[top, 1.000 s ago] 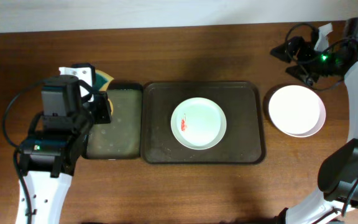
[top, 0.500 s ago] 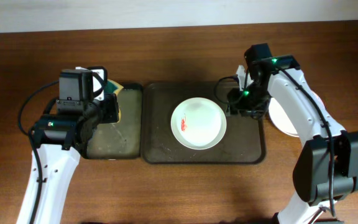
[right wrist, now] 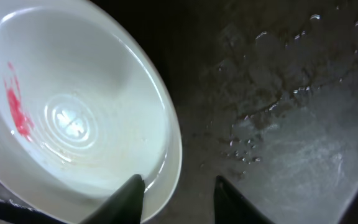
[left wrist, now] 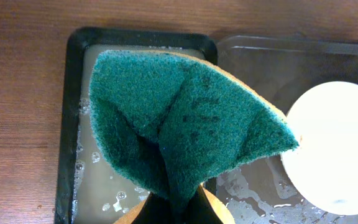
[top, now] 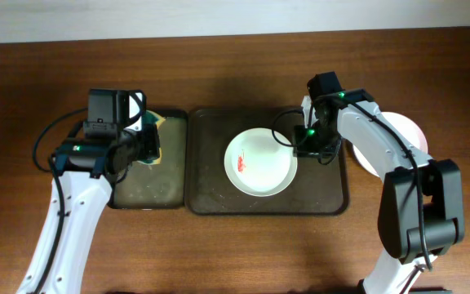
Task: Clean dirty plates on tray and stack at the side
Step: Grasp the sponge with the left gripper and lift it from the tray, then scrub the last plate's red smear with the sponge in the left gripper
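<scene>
A pale bluish-green plate (top: 263,167) with a red smear (top: 242,163) lies in the middle of the dark brown tray (top: 210,196). My right gripper (top: 304,149) is at the plate's right edge. In the right wrist view the plate (right wrist: 73,112) has one finger inside its rim and one outside over the wet tray (right wrist: 291,124). The right gripper (right wrist: 179,180) is open, with a gap left at the outer finger. My left gripper (left wrist: 174,206) is shut on a folded green sponge (left wrist: 185,118), which it holds above the narrow black tray of soapy water.
A narrow black tray (top: 137,184) of soapy water sits left of the brown tray, touching it. A white plate (top: 408,129) rests on the table right of the brown tray, partly hidden by my right arm. Bare wooden table lies in front.
My right arm has swung in from the back right corner to the plate's right rim, and its jaws have narrowed around it. The left arm has carried the sponge slightly right.
</scene>
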Robot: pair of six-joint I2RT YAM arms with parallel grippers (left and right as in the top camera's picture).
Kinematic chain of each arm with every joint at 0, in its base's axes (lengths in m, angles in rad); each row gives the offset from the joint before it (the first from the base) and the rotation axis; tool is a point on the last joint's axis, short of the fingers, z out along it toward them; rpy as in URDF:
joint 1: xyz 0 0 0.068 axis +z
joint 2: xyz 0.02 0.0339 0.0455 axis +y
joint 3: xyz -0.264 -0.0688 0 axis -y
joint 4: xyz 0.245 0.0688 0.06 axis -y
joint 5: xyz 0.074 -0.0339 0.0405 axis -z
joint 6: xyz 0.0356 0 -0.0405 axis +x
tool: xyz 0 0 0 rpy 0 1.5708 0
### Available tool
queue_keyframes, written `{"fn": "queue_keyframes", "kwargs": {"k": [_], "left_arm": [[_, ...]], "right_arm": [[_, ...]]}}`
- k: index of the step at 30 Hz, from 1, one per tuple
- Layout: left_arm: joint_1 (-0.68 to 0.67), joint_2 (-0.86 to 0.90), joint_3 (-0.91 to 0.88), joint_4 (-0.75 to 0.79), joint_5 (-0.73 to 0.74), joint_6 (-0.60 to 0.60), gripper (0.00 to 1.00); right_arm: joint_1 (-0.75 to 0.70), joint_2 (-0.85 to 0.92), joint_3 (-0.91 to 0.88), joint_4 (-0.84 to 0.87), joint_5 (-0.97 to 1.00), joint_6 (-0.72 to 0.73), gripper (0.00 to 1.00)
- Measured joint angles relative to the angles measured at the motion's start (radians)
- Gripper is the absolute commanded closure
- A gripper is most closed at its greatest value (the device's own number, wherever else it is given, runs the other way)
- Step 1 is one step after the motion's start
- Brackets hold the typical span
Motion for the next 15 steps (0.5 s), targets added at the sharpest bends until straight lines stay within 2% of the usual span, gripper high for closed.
{"fn": "queue_keyframes", "kwargs": {"k": [4, 6, 7, 9, 11, 15], "left_arm": [[-0.001, 0.077, 0.066, -0.050, -0.010, -0.031, 1.00], [-0.001, 0.132, 0.161, -0.114, -0.018, -0.042, 1.00], [-0.002, 0.197, 0.298, -0.211, -0.021, -0.051, 1.00], [-0.002, 0.286, 0.475, -0.322, -0.003, -0.061, 1.00], [-0.003, 0.361, 0.573, -0.345, 0.090, -0.068, 1.00], [-0.047, 0.435, 0.578, -0.332, 0.238, -0.071, 1.00]], "right_arm": [[0.000, 0.002, -0.001, 0.006, 0.000, -0.002, 0.51], [0.000, 0.002, -0.007, 0.019, 0.000, -0.003, 0.51], [0.000, 0.003, -0.024, 0.029, 0.000, -0.002, 0.51], [0.000, 0.003, -0.065, 0.056, -0.001, -0.003, 0.66], [0.000, 0.003, -0.083, 0.061, -0.008, -0.004, 0.68], [0.000, 0.003, -0.084, 0.074, -0.034, 0.000, 0.67]]}}
